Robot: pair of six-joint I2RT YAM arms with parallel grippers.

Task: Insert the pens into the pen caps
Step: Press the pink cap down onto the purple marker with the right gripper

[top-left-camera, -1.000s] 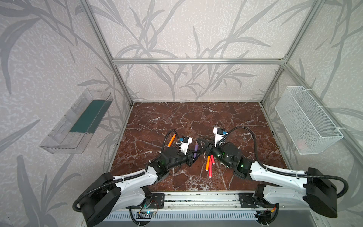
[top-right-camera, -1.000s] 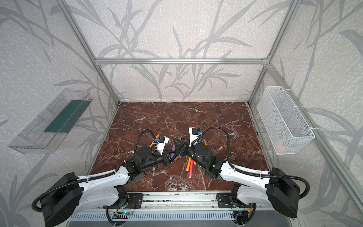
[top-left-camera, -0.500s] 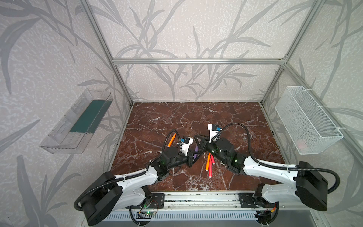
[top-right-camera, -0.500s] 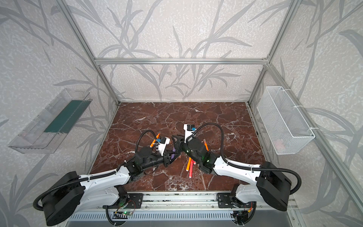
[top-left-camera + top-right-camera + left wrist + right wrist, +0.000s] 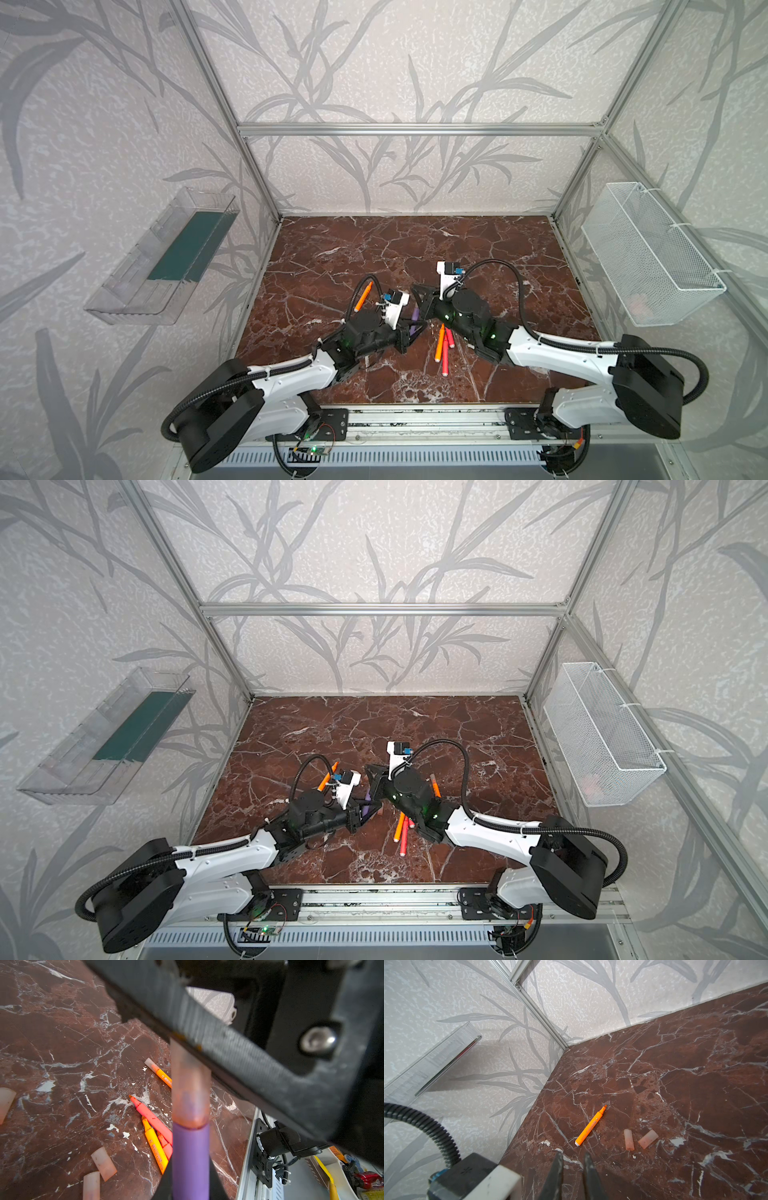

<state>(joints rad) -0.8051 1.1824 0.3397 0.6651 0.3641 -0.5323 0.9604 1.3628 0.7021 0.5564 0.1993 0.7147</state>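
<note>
Your left gripper (image 5: 409, 334) is clamped on the purple pen (image 5: 190, 1157), whose tip sits inside a pen cap (image 5: 190, 1088) — your right gripper (image 5: 572, 1159) is closed on that cap's far end. Nearby, loose pens (image 5: 154, 1124) and spare caps (image 5: 104, 1163) lie on the marble table (image 5: 52, 1043).

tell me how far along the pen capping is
Done: one orange pen looks capped. In hand: left fingers hold the purple pen, its cap looks seated, right fingers closed on it. To do: four bare pens and loose caps on the marble.
</note>
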